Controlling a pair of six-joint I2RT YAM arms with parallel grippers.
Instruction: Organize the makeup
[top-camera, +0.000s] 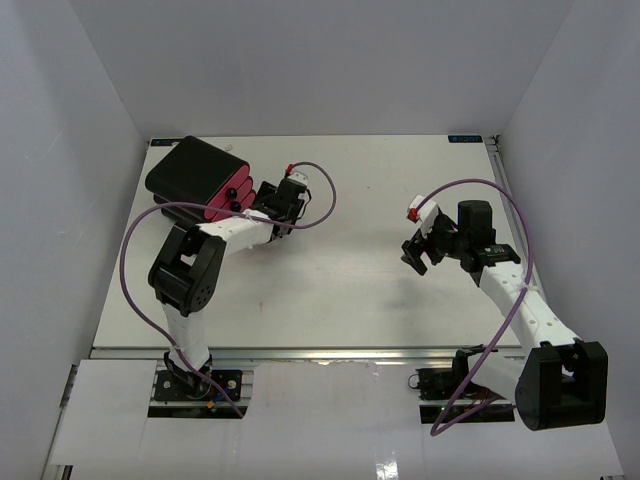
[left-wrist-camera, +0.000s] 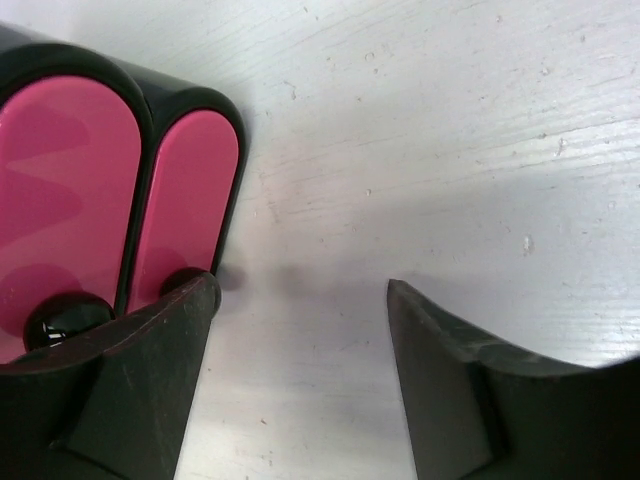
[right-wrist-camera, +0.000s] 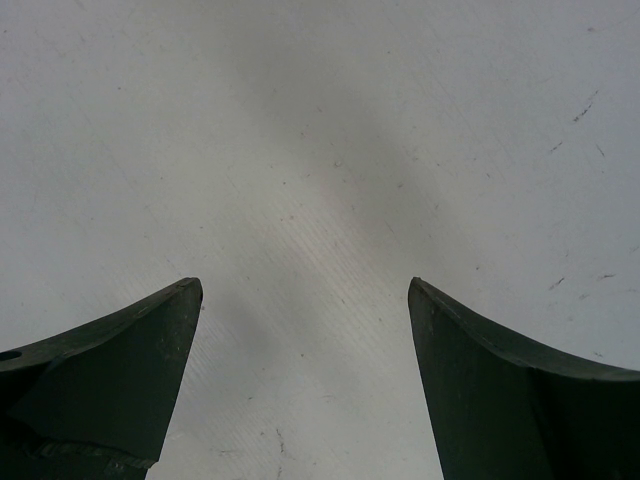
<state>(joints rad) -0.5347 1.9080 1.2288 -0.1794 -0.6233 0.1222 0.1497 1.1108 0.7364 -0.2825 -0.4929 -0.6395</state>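
The makeup can't be made out: only a dark round knob (left-wrist-camera: 65, 315) shows at the lower end of each of 2 pink drawer fronts of the case (top-camera: 195, 180). The left gripper (left-wrist-camera: 300, 330) stands wide open just beside the case, holding nothing, 1 finger (left-wrist-camera: 150, 390) hiding the drawer fronts' lower ends. The right gripper (right-wrist-camera: 305, 330), well apart from the case, is spread open over the table (right-wrist-camera: 320, 120), holding nothing.

Glossy black-and-pink rounded case (left-wrist-camera: 130, 180) blocking just left of left gripper (left-wrist-camera: 300, 292), bare white tabletop (left-wrist-camera: 450, 150) ahead and right, right gripper (right-wrist-camera: 305, 290) over bare tabletop all round.
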